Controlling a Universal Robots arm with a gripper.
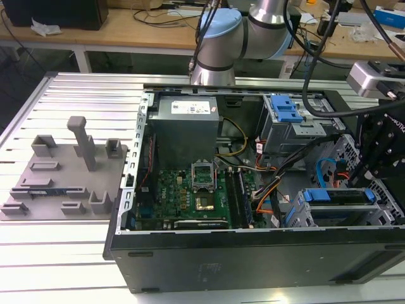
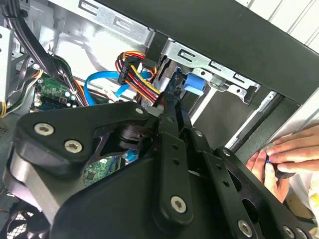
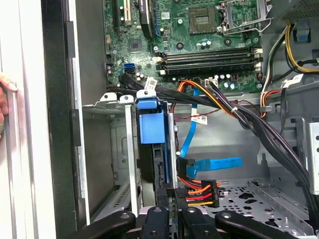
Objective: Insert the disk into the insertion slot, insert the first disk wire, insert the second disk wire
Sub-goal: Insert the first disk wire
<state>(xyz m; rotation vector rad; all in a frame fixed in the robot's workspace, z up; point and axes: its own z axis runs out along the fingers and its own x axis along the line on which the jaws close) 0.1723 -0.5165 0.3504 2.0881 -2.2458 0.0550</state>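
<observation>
The disk (image 1: 337,196), in its blue carrier, sits inside the insertion slot (image 1: 296,214), the low grey cage at the exterior view's right front of the open case. In the first wrist view the disk (image 3: 150,127) stands edge-on in the slot (image 3: 130,164). My gripper (image 3: 172,197) is at the disk's rear edge. It is shut on the black connector of a red, orange and yellow disk wire (image 3: 199,191). A blue flat disk wire (image 3: 212,163) ends in a black plug right beside the disk. In the second wrist view my gripper (image 2: 172,107) points at the blue carrier tab (image 2: 193,82).
A taller grey cage with a blue latch (image 1: 286,113) stands behind the slot. The motherboard (image 1: 190,190) and black cable bundles (image 3: 259,124) fill the case middle. A person's hands are beyond the case's outer edge. A grey fixture plate (image 1: 63,177) lies at the exterior view's left.
</observation>
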